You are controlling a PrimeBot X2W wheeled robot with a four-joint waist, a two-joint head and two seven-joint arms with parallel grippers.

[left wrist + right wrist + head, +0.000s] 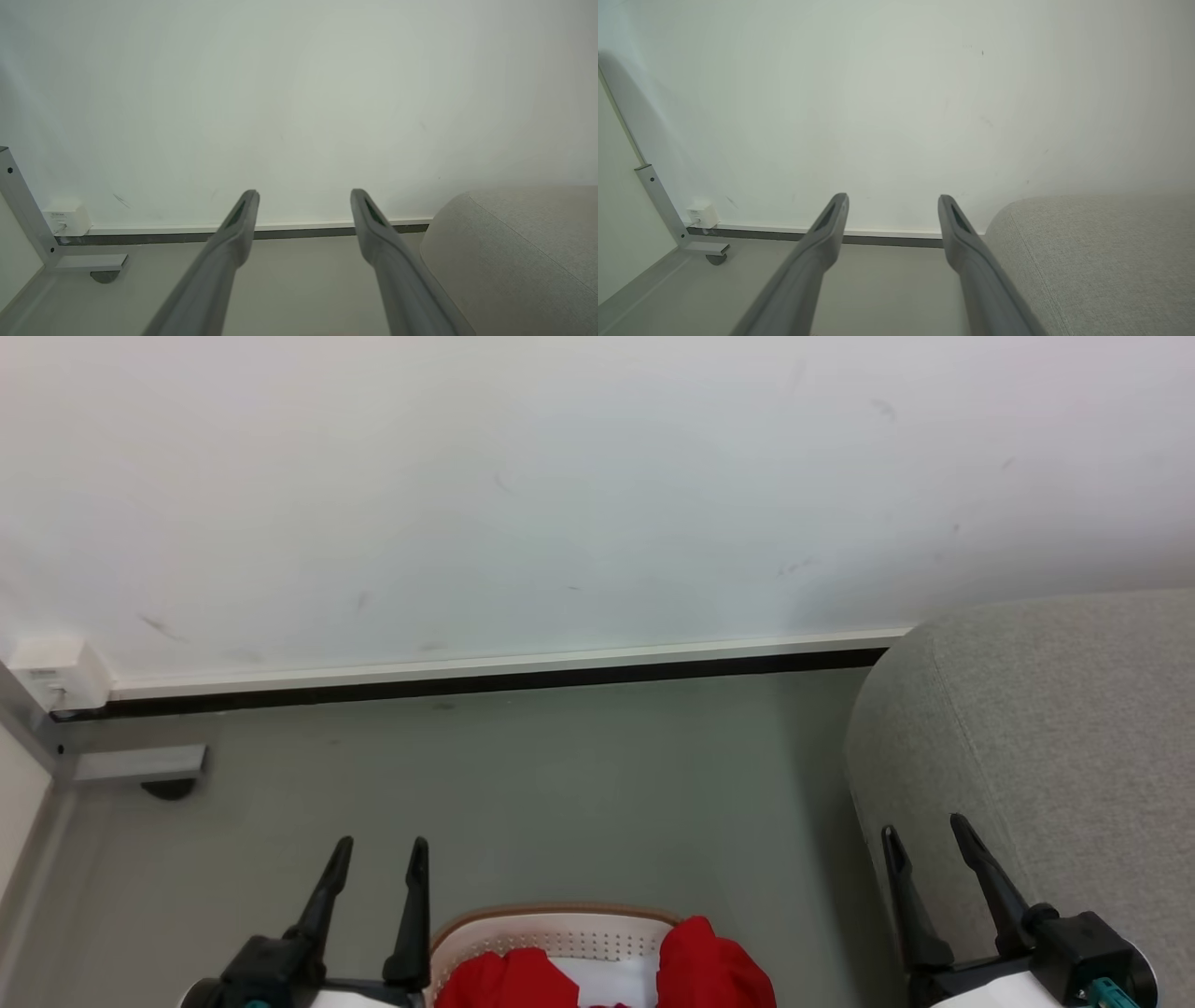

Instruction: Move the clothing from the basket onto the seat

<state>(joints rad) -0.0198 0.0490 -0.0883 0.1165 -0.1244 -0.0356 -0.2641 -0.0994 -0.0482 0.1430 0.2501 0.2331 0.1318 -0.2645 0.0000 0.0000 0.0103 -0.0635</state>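
Note:
At the bottom middle of the head view the cream perforated basket [560,926] with its brown rim peeks in, holding bright red clothing [709,966] around a white patch. The light grey seat [1055,747] rises at the right, and appears as seat [518,261] and seat [1101,261] in the wrist views. My left gripper [383,845] hovers open just left of the basket, empty. My right gripper [924,826] hovers open in front of the seat's rounded edge, empty. In the wrist views the left gripper [303,192] and right gripper [893,198] point at the wall with fingers spread.
A white wall [560,476] with a dark-edged skirting board [485,677] closes the far side of the grey floor [560,784]. A metal frame leg with a castor [149,770] and a small white box [58,672] stand at the left.

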